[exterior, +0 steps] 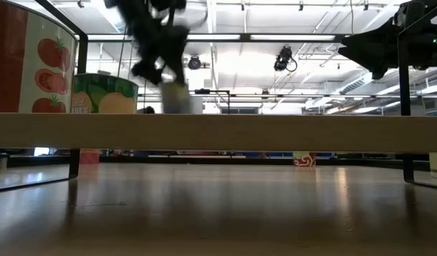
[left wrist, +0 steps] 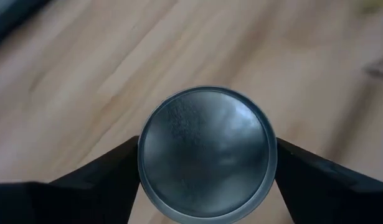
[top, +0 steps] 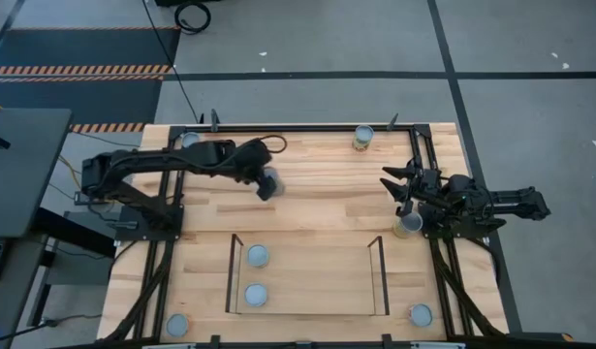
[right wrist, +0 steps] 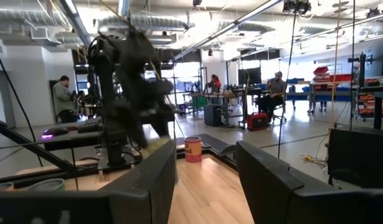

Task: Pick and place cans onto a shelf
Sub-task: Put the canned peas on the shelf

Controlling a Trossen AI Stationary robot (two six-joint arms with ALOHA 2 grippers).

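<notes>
Start from the table [top: 327,189] and take in the shelf [top: 322,281] at its near middle, with two cans [top: 258,256] standing at the left end, one behind the other, and the right stretch bare. Note the left gripper [top: 268,182] out over the middle of the table, just beyond the shelf's far left corner. Clamped on a can [left wrist: 207,152] by the sides, a finger [left wrist: 101,177] against each flank, and seemingly held clear of the wood, going by the low view. Keep that grip square and the can upright while carrying it nearer. Travel high enough to pass the shelf's far edge, and stay inside the dark upright [top: 235,254] at the left end. Aim for bare board just right of the two standing cans, close but not touching, so as to knock neither and to leave room for the rest. Lower straight down, set the base flat, then spread the fingers only wide enough to let go and lift straight up. Leave the right gripper [top: 396,186] waiting at the far right, fingers apart and holding nothing, with another can [top: 407,225] just on its near side. Ignore for now the loose can [top: 363,137] at the far edge.
</notes>
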